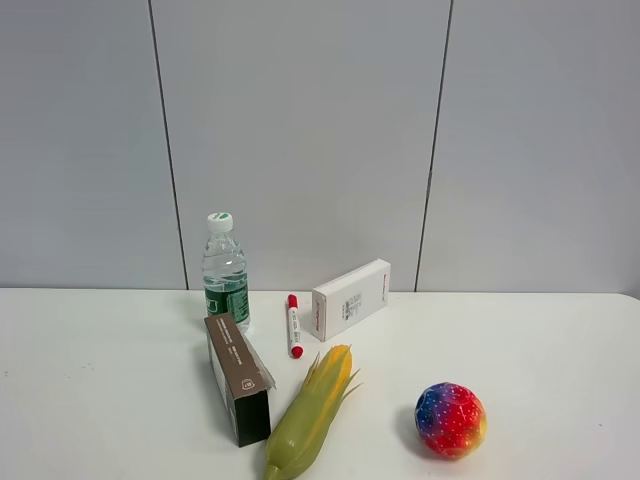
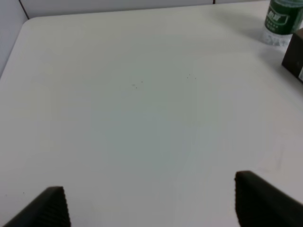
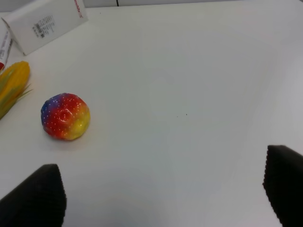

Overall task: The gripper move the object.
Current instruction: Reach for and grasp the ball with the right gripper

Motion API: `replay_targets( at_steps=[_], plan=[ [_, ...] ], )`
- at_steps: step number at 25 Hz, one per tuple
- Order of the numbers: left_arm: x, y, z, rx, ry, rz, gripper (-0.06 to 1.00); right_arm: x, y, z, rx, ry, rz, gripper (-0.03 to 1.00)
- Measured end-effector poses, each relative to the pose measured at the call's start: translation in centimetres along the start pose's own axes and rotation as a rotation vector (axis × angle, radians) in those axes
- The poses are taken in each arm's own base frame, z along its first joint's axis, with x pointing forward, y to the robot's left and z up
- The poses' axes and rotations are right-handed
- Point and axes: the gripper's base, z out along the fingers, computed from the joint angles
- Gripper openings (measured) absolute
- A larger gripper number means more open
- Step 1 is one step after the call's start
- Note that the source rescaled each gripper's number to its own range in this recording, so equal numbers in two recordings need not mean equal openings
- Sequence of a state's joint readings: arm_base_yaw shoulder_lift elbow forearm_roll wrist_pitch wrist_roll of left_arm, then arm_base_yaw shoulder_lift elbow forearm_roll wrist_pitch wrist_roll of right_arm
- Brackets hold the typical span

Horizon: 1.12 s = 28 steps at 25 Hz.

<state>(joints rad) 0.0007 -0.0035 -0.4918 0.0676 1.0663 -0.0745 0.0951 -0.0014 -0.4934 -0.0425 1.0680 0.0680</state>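
Note:
The speckled rainbow ball (image 1: 451, 420) lies on the white table (image 1: 540, 350) at the front right, next to the corn cob. It also shows in the right wrist view (image 3: 65, 116), off to one side of my right gripper (image 3: 163, 189) and apart from it. The right gripper is open and empty, only its two black fingertips (image 3: 35, 196) showing. My left gripper (image 2: 151, 201) is open and empty over bare table. Neither gripper shows in the exterior high view.
A yellow-green corn cob (image 1: 310, 412), a brown and black box (image 1: 238, 378), a water bottle (image 1: 225, 272), a red-capped marker (image 1: 294, 325) and a white box (image 1: 350, 298) stand in the middle of the table. A grey panelled wall is behind.

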Motion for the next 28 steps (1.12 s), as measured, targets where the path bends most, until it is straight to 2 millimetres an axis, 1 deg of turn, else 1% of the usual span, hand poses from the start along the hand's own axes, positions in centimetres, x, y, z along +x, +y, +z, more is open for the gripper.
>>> replay_targets(
  at_steps=[28],
  plan=[
    [0.00,0.00,0.00,0.000,0.000,0.000,1.00,-0.01,-0.19,0.00,0.021,-0.001,-0.007,1.00]
  ],
)
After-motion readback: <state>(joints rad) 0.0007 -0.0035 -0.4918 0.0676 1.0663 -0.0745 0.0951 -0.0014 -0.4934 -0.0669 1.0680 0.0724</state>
